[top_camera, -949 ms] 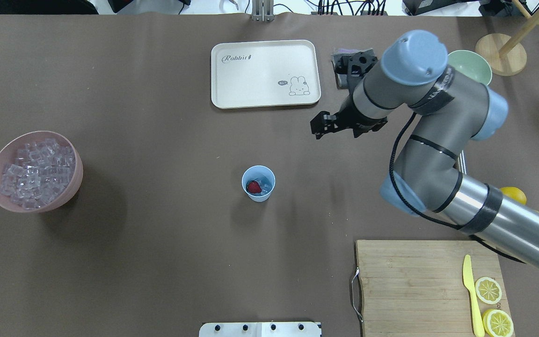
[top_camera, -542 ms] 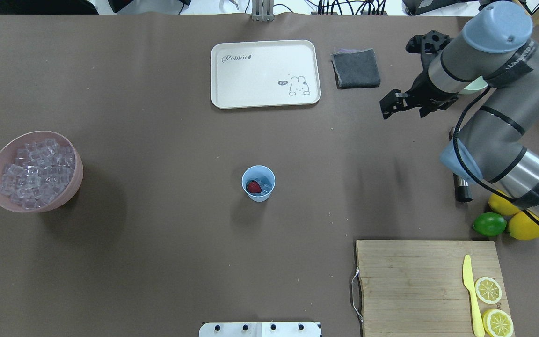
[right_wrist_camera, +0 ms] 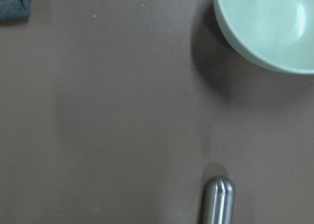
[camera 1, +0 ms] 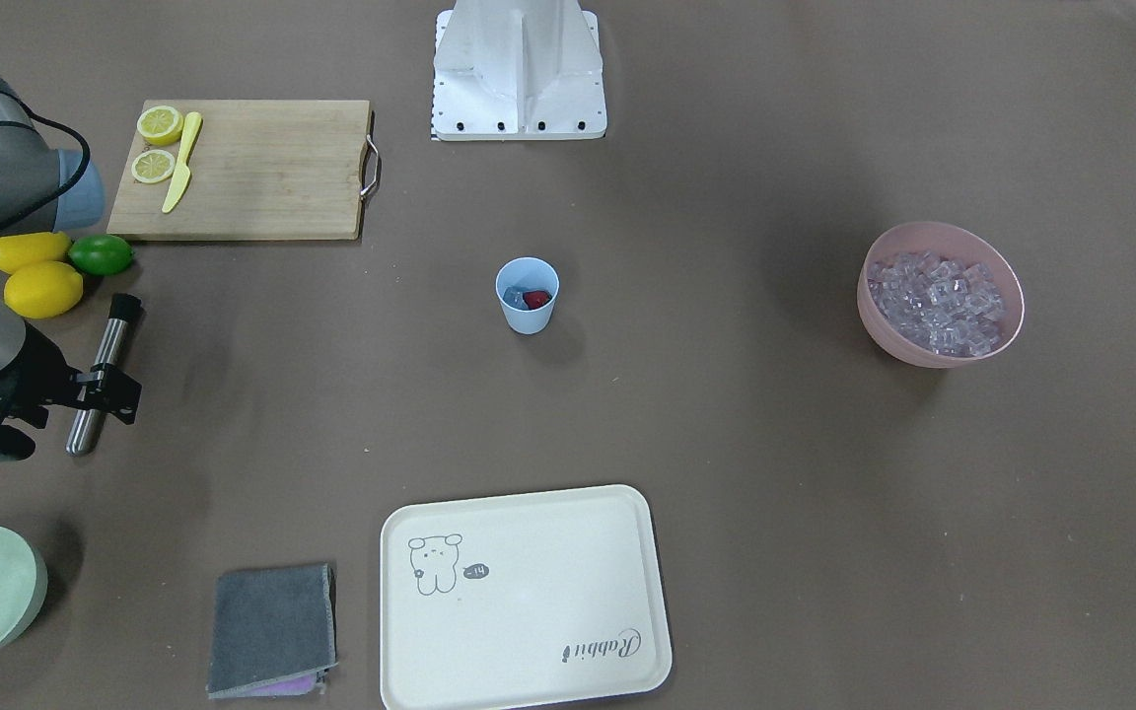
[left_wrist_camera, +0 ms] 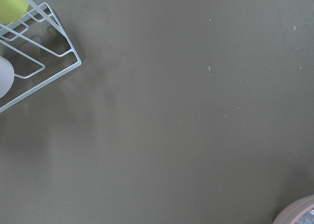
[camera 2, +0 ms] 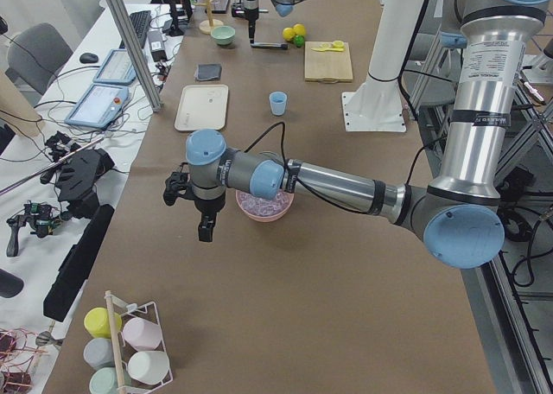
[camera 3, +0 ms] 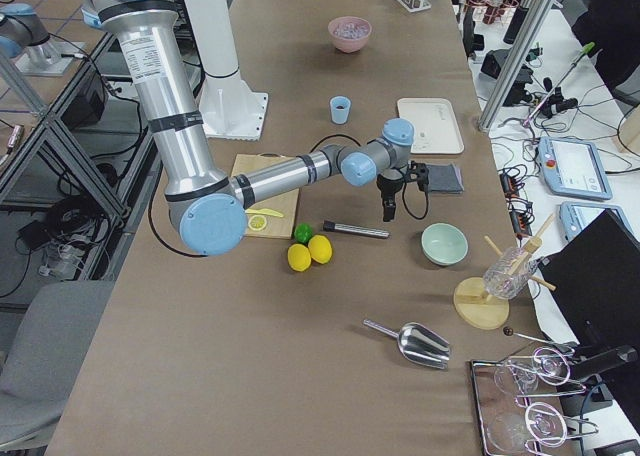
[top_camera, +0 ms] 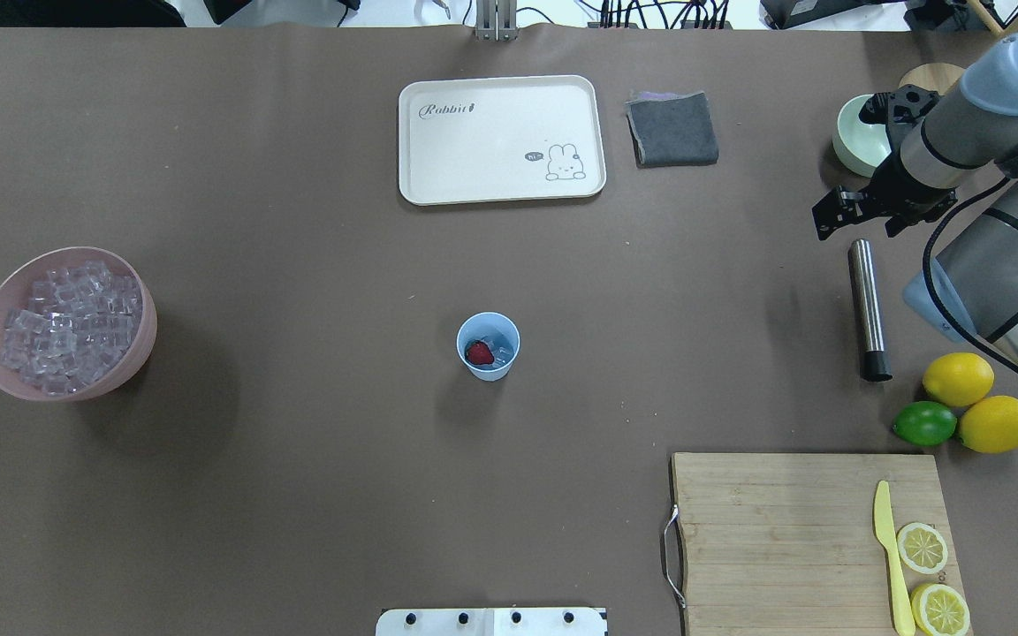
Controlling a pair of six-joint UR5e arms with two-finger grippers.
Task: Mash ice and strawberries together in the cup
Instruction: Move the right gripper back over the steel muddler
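The light-blue cup [top_camera: 488,346] stands mid-table, also in the front view [camera 1: 527,294]. It holds the red strawberry [top_camera: 478,353] and a few clear ice cubes [top_camera: 501,351]. More ice fills the pink bowl [top_camera: 67,322] at the left. My right gripper [top_camera: 831,216] looks open and empty. It hovers just beyond the far end of a metal muddler [top_camera: 868,309] that lies flat; that rounded end shows in the right wrist view [right_wrist_camera: 217,199]. My left gripper [camera 2: 205,236] shows only in the exterior left view, beside the pink bowl; I cannot tell if it is open or shut.
A pale green bowl [top_camera: 858,132] sits just beyond the right gripper. Two lemons [top_camera: 958,378] and a lime [top_camera: 924,423] lie near the muddler's black end. There is a cutting board [top_camera: 774,539] with knife and lemon slices, a cream tray [top_camera: 500,140] and a grey cloth [top_camera: 672,129].
My right arm has swung right, from beside the tray to over the far end of the muddler, uncovering the muddler, lemons and lime. The cup has not moved.
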